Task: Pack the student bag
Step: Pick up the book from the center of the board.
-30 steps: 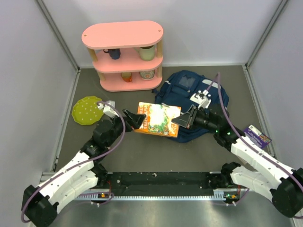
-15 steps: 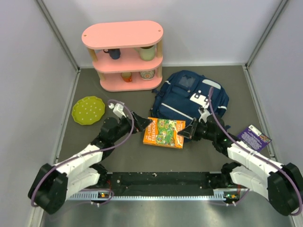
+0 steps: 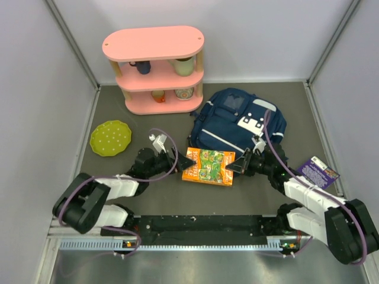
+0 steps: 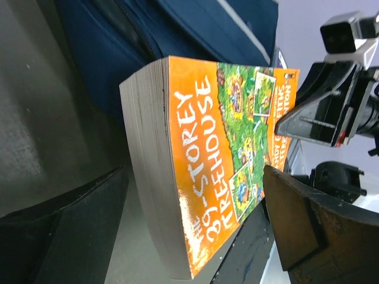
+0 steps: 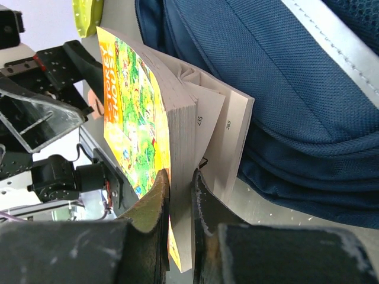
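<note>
While the right pincer is clamped on the book, cover plus top pages at its right edge, the left pincer sits spread wide around the left end, not gripping, likely just steadying. Student bag lies on the counter just behind, touching the book's loose pages. Free room is toward the near edge.

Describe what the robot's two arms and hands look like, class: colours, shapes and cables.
The left arm and the right arm have white shells with black joints. A purple cable loops along each. The left hand and the right hand are black, each with two wedge-shaped fingers.
</note>
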